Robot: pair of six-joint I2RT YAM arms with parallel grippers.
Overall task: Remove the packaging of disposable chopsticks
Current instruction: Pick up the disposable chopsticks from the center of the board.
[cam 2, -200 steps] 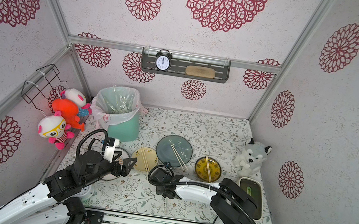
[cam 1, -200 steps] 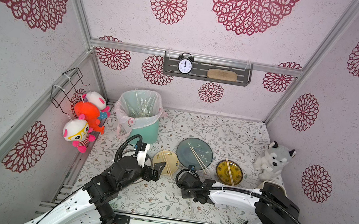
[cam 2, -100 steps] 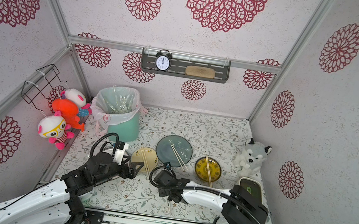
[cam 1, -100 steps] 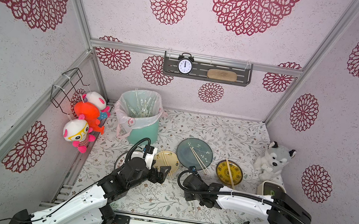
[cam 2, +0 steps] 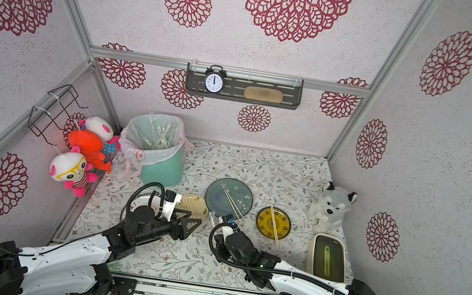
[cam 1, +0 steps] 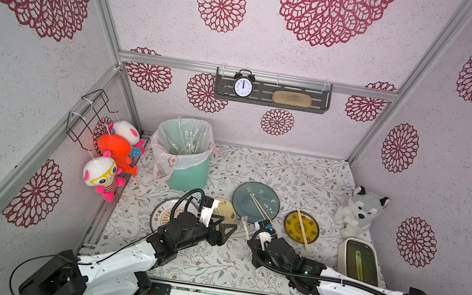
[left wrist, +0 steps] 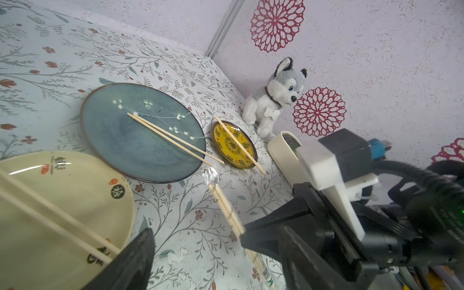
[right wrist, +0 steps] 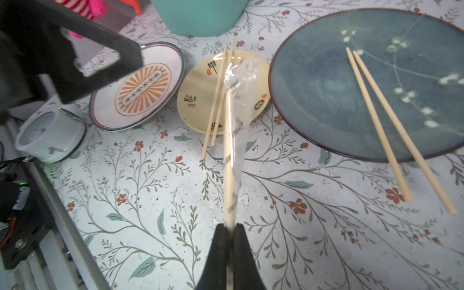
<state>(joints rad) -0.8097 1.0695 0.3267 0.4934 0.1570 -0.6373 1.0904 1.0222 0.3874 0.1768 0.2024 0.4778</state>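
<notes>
Your right gripper [right wrist: 227, 227] is clamped tight around the middle of the only wrapped chopsticks [right wrist: 228, 155] in sight. The pair sticks straight out from it, with the clear sleeve [right wrist: 238, 100] loose and crinkled at the far end, towards the upper middle of that view. That hold pins the wood and leaves the free plastic tip on offer to the other arm.

Your left gripper [left wrist: 195, 232] has its jaws well apart and nothing in them, just beside that pair at the lower centre of its wrist view. I judge it is lining up to pinch the sleeve and draw it off. I cannot tell whether the pair rests on the worktop [cam 1: 211, 262] or hangs just above it.

Bare chopsticks [cam 1: 259, 206] lie across the blue plate [cam 1: 271, 198], the yellow plate [cam 1: 312, 234] and the cream plate [right wrist: 198, 100], one pair each. The white plate [right wrist: 108, 108] is empty, likely waiting for this pair. Spent sleeves [cam 1: 185, 140] sit in the green bin [cam 1: 189, 176], at the worktop's upper left in both top views.
</notes>
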